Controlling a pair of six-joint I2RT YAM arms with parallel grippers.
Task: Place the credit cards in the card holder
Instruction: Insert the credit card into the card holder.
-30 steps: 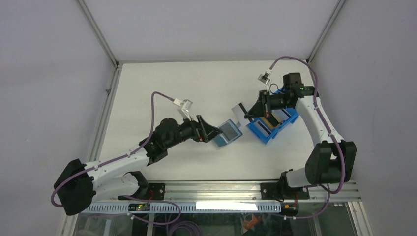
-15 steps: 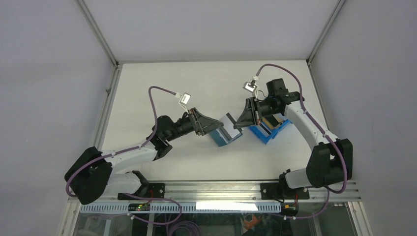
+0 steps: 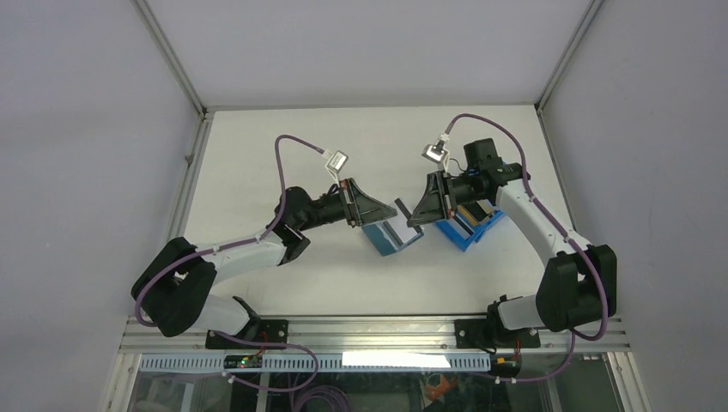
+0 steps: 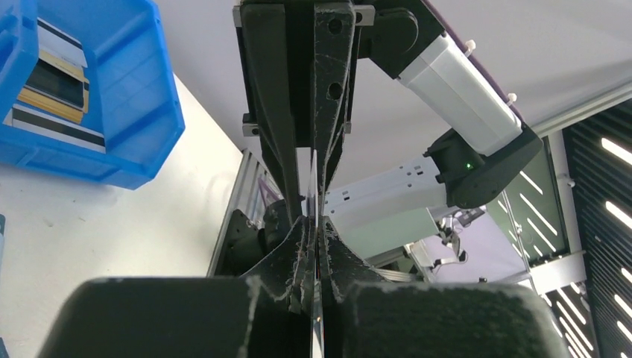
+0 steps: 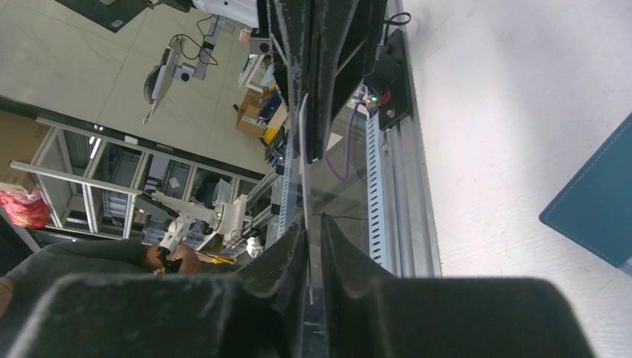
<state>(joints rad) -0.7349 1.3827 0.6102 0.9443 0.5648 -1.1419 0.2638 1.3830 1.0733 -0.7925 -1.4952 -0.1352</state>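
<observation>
Both grippers meet tip to tip high above the open teal card holder [image 3: 391,238] [image 5: 596,201] at mid-table. Between them stands one pale grey credit card [image 3: 401,209], seen edge-on as a thin line [image 4: 314,194] [image 5: 304,164]. My left gripper [image 3: 387,216] [image 4: 314,239] is shut on the card's left end. My right gripper [image 3: 410,221] [image 5: 313,231] holds the other end, its jaws nearly together with a hairline gap beside the card. More cards [image 4: 52,82] lie in the blue bin.
The bright-blue plastic bin [image 3: 472,232] [image 4: 112,112] sits right of the card holder, under the right arm. The aluminium rail [image 5: 387,186] runs along the table's near edge. White tabletop [image 3: 283,146] extends to the left and behind.
My right gripper carried the card from over the bin to above the card holder. My left gripper swung up to it and went from open to shut on the card.
</observation>
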